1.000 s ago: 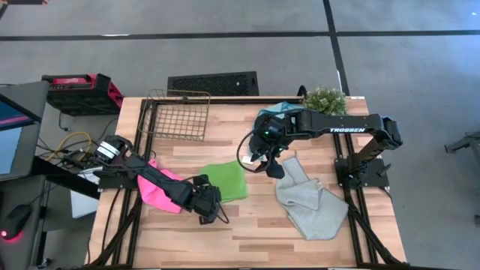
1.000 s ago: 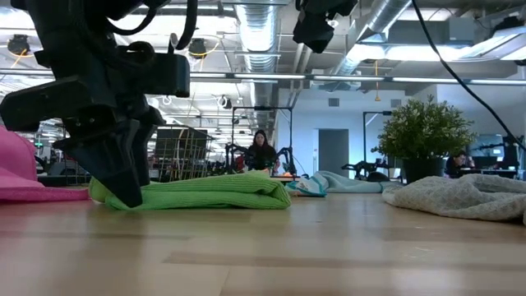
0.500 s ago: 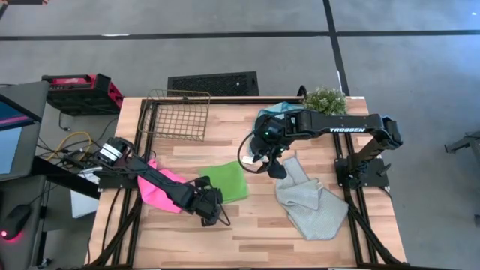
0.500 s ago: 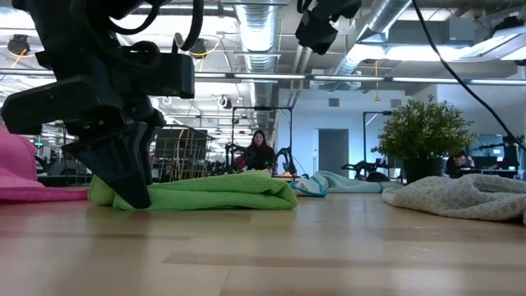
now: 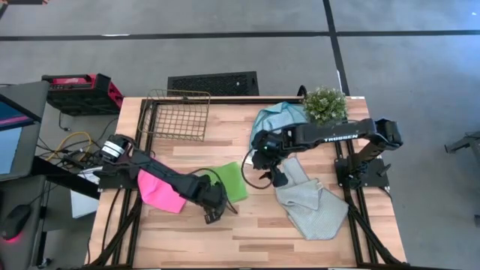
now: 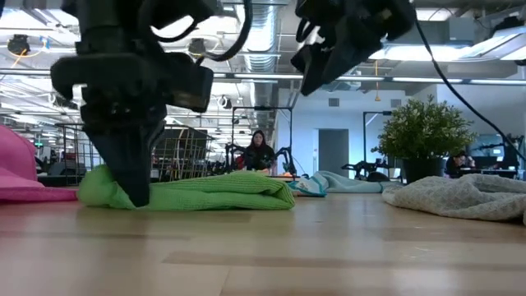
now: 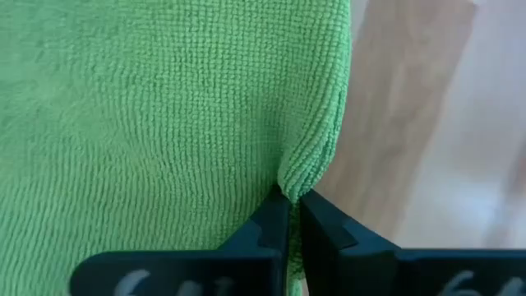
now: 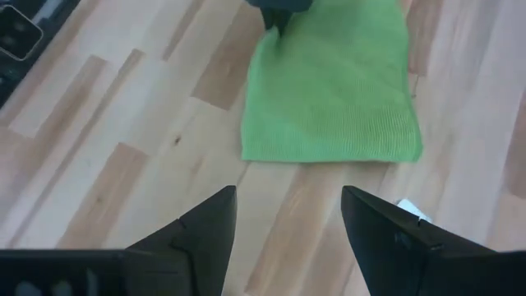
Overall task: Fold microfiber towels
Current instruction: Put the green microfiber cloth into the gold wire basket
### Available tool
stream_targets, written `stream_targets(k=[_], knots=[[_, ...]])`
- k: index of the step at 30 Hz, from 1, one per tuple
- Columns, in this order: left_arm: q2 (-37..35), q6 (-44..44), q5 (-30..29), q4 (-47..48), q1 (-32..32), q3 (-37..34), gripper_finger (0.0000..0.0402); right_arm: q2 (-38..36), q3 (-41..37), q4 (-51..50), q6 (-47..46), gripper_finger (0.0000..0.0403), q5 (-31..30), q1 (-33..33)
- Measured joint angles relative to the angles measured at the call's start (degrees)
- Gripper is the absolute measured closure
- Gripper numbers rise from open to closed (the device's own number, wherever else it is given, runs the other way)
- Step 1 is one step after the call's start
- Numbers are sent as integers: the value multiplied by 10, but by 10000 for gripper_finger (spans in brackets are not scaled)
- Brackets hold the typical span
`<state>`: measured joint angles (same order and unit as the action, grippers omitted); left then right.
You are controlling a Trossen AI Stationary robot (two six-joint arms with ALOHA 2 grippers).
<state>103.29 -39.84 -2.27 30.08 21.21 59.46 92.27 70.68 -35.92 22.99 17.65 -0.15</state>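
The bright green towel [image 5: 234, 180] lies folded on the wooden table's middle, seen also in the low view [image 6: 214, 191]. My left gripper [image 5: 213, 211] stands at its near left corner, shut on it. My right gripper [image 5: 271, 174] hangs open above the table between the green towel and the crumpled pale grey towel [image 5: 311, 206]; its wrist view looks down on the green towel [image 8: 333, 90]. The hot pink towel [image 5: 160, 191] lies under my left arm. The teal-blue towel [image 5: 276, 116] lies at the far edge. My left gripper pinches the green towel's near left corner [image 7: 306, 168] between its two fingertips. The fingers come from above, pointing steeply down. The cloth puckers into a small fold at the pinch. The rest of the towel lies flat on the table [image 6: 246, 193].
A wire basket [image 5: 177, 114] stands at the far left and a small potted plant [image 5: 324, 101] at the far right corner. Bare wood lies along the near edge [image 5: 247, 240].
My left gripper has shut on the green towel's near left corner, turning and shifting a little; the cloth has bunched there. My right gripper has come down toward the table beside the green towel, staying open.
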Motion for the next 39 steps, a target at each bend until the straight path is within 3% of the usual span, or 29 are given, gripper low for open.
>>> stream_targets(k=[6,13,18,25,32,39], knots=[[-44,-1,20,5,-30,3,400,0,-56,96,0,159,-5,29],[-63,-11,55,1,-66,3,401,12,-105,219,0,159,-85,61],[-63,-16,80,-16,-86,5,401,58,-104,270,-9,159,-103,75],[-69,-16,91,-17,-105,17,401,121,-108,316,-39,159,-111,94],[-69,-15,103,-13,-110,27,401,150,-108,339,-50,159,-203,104],[-69,-15,120,-12,-112,27,401,174,-106,366,-50,159,-206,120]])
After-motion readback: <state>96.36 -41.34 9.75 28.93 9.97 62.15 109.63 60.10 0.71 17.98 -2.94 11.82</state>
